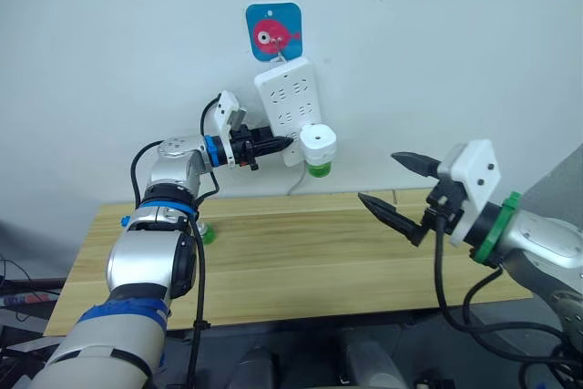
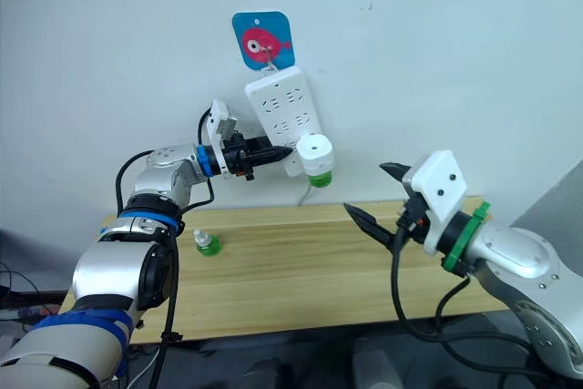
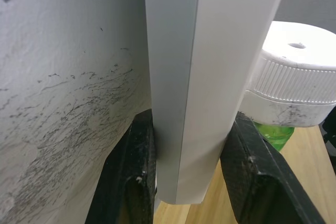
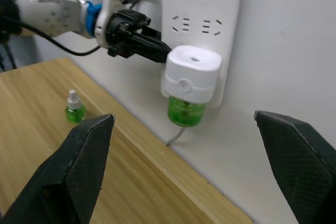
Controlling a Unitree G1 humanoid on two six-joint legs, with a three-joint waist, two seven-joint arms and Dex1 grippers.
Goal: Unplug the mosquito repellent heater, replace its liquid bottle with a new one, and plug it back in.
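The mosquito repellent heater (image 1: 319, 141) is a white rounded unit plugged into the lower end of the white power strip (image 1: 284, 102) on the wall. A green liquid bottle (image 1: 317, 168) hangs under it. My left gripper (image 1: 286, 144) is shut on the strip's lower edge, right beside the heater; its fingers (image 3: 128, 182) press both faces of the strip (image 3: 194, 77). My right gripper (image 1: 377, 176) is open and empty in the air, to the right of the heater and below it. A small green bottle (image 2: 207, 243) with a white cap stands on the table at the left.
The wooden table (image 1: 301, 261) stands against the white wall. A blue card with a pink fish (image 1: 273, 31) hangs above the strip. The strip's cord (image 1: 296, 184) drops behind the table.
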